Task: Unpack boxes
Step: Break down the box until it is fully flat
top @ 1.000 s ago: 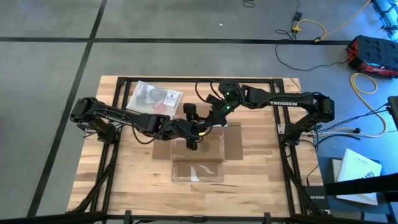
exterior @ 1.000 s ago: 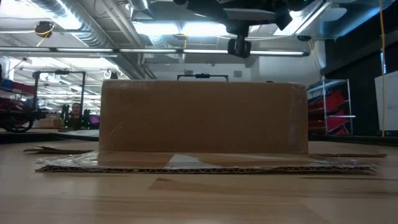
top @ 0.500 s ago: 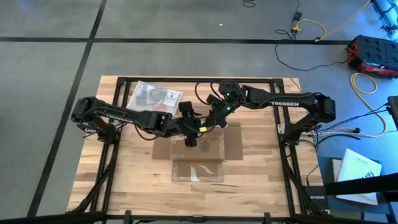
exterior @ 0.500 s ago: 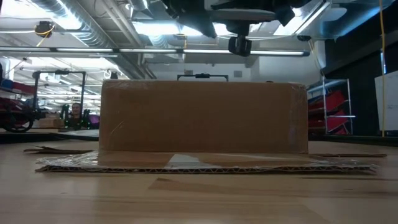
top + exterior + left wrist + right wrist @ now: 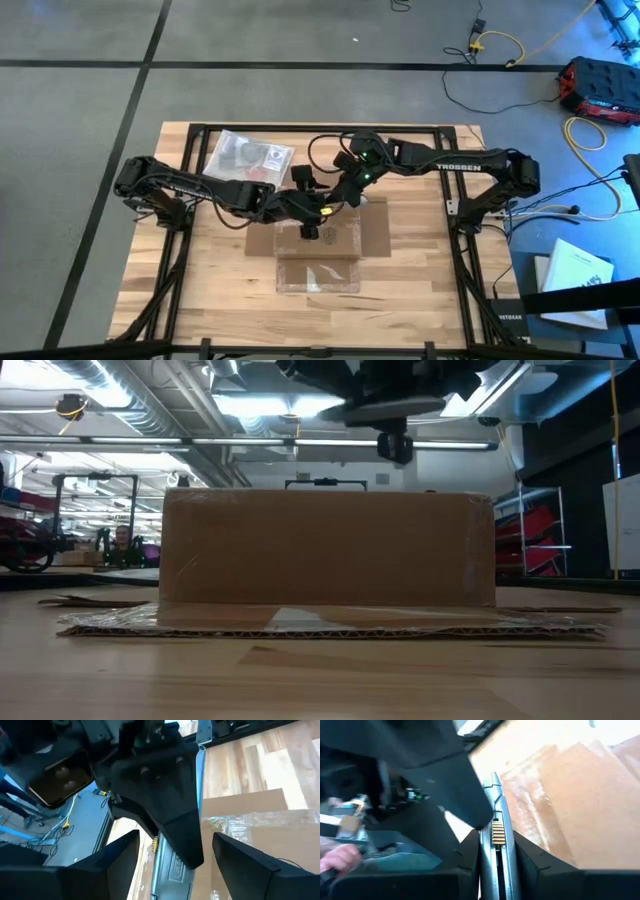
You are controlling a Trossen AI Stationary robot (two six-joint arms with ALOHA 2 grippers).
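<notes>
Two arms meet over the box [image 5: 318, 243], which lies flat near the middle of the counter [image 5: 420, 270] with its flaps spread out and clear tape strips shining on the front flap. From above, the left gripper [image 5: 310, 231] hangs over the box's middle, fingers apart with the right gripper's silvery tool showing between them in its wrist view (the other arm's dark wedge-shaped finger shows beside it). The right gripper [image 5: 352, 190] sits at the box's far edge, just beside the left one, its fingers drawn close on a thin silvery blade-like tool [image 5: 495, 845] with a gold ridged strip. That tool [image 5: 172, 865] also shows in the left wrist view, above the taped cardboard. A clear bag [image 5: 248, 157] lies on the counter's far left part, close to the box. At counter height the box [image 5: 327, 547] stands as a plain brown wall with the arms dark above it.
</notes>
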